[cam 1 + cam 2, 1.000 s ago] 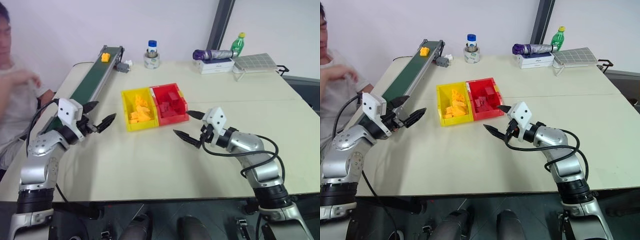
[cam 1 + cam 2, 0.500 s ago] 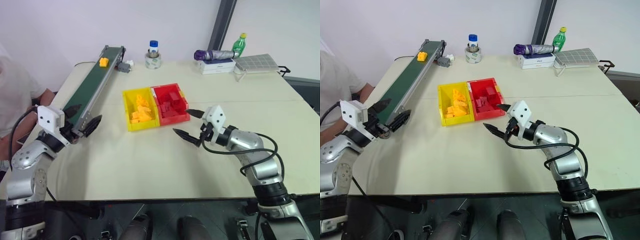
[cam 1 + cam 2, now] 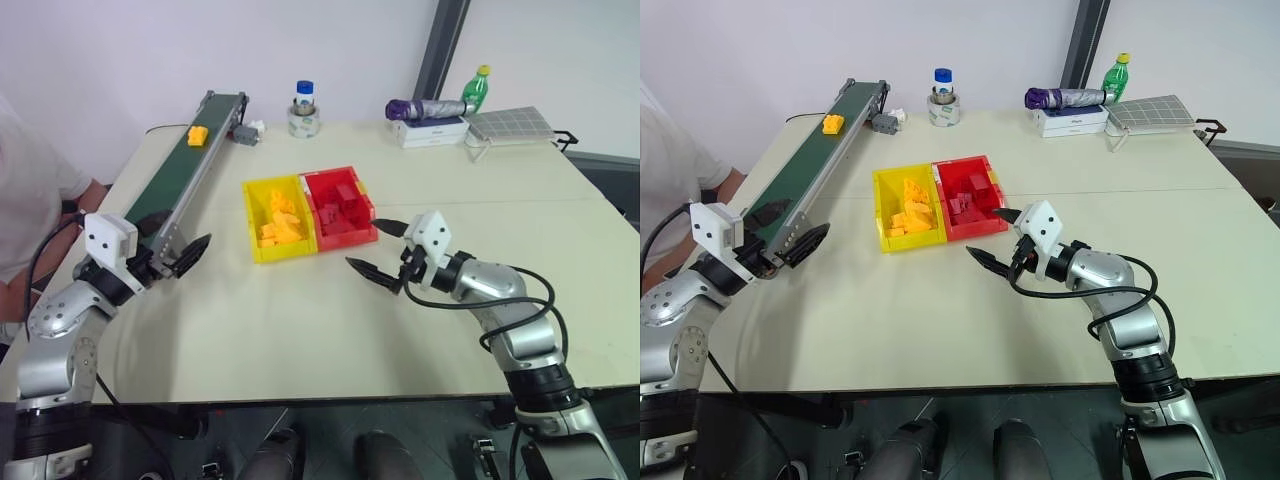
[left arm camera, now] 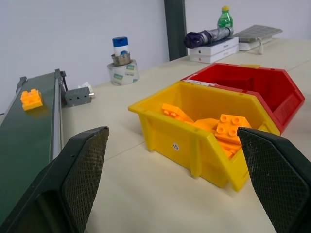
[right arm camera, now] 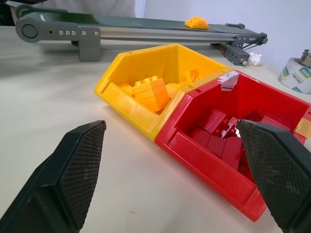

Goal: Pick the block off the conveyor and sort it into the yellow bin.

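A small yellow-orange block (image 3: pixel 198 134) rides on the far part of the conveyor (image 3: pixel 172 180), whose dark green belt runs along the table's left side. My left gripper (image 3: pixel 180 240) hovers open and empty at the belt's near end, one finger over the belt and the other beside the rail. The yellow bin (image 3: pixel 285 253) stands mid-table, holding several yellow bricks. My right gripper (image 3: pixel 365 243) is open and empty just right of the bins, pointing at them. The left wrist view shows the block (image 4: pixel 31 98) far up the belt and the yellow bin (image 4: pixel 194 145) between the fingers.
A red bin (image 3: pixel 350 236) with red bricks sits against the yellow one. The conveyor's grey motor (image 3: pixel 243 134), a tape roll with a jar (image 3: pixel 303 118), an umbrella (image 3: pixel 428 108) and a green bottle (image 3: pixel 477 87) line the far edge. A person (image 3: pixel 30 210) sits left of the conveyor.
The block has travelled down the belt toward me. My left gripper drew back slightly to the left, toward the belt's near end. The person has leaned back, head out of the picture. My right arm is still.
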Tool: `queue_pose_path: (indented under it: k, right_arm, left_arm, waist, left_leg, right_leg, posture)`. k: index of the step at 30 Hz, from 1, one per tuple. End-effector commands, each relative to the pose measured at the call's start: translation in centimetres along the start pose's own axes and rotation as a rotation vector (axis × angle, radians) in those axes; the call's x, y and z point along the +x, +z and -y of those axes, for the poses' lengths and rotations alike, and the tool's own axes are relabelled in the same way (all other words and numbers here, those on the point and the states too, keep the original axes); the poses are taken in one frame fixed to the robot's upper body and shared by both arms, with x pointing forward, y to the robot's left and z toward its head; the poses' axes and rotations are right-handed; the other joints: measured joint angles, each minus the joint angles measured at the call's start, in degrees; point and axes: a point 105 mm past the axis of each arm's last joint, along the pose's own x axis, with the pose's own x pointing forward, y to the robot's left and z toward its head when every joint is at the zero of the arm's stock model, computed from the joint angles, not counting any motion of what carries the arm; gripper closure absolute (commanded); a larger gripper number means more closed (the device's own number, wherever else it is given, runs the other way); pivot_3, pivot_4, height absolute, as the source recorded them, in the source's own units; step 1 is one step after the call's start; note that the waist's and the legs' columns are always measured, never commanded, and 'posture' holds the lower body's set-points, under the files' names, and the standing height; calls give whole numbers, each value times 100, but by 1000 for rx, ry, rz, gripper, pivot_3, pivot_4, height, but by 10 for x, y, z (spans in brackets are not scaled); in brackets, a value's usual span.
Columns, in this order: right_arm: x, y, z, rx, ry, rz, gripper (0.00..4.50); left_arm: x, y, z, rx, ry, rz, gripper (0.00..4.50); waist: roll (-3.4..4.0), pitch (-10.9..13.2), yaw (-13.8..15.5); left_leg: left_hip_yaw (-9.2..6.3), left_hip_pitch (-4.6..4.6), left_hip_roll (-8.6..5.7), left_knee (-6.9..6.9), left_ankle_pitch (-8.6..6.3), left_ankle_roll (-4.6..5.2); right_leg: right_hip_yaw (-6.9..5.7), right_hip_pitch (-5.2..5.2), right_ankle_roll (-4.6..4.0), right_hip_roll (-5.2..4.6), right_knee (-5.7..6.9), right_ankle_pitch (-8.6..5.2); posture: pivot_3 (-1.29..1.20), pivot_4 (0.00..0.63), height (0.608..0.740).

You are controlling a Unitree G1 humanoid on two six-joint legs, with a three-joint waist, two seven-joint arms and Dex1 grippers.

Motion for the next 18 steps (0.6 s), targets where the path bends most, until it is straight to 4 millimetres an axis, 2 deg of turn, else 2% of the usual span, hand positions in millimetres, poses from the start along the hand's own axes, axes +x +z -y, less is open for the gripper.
queue_pose_path:
  k: [1, 5, 10, 13, 18]
  right_arm:
    - [0, 12, 0, -41, 2, 38, 0]
    - [1, 12, 0, -40, 9, 39, 0]
    - [5, 12, -2, -39, 28, 42, 0]
    - [7, 11, -2, -40, 38, 46, 0]
    - [11, 12, -2, -42, 51, 54, 0]
  left_arm:
    - [-3, 13, -16, 21, 83, 28, 45]
    - [-25, 20, -60, 24, 338, 50, 45]
    - [-56, 18, -80, -10, 479, 45, 45]
    - [-67, 12, -86, -35, 528, 20, 45]
    - [-64, 4, -72, -58, 476, -15, 45]
  waist:
    - [0, 0, 0]
    - [0, 0, -17]
    - [0, 0, -7]
    - [-1, 0, 11]
    - [-1, -1, 11]
  left_leg:
    - [0, 0, 0, 0, 0, 0]
    - [-1, 0, 0, 0, 0, 0]
    - [0, 0, 0, -3, -1, 2]
    - [-1, 0, 0, -1, -1, 1]
    - [2, 2, 0, 0, -1, 1]
  right_leg:
    - [0, 0, 0, 0, 0, 0]
    - [0, -1, 1, 1, 1, 0]
    - [0, -3, 4, 1, 0, 0]
    - [0, -1, 3, 1, 1, 0]
    - [0, 5, 1, -2, -1, 0]
  posture:
    - [0, 150, 740]
    - [0, 150, 740]
    - [0, 150, 740]
    - [0, 150, 740]
    - [0, 150, 740]
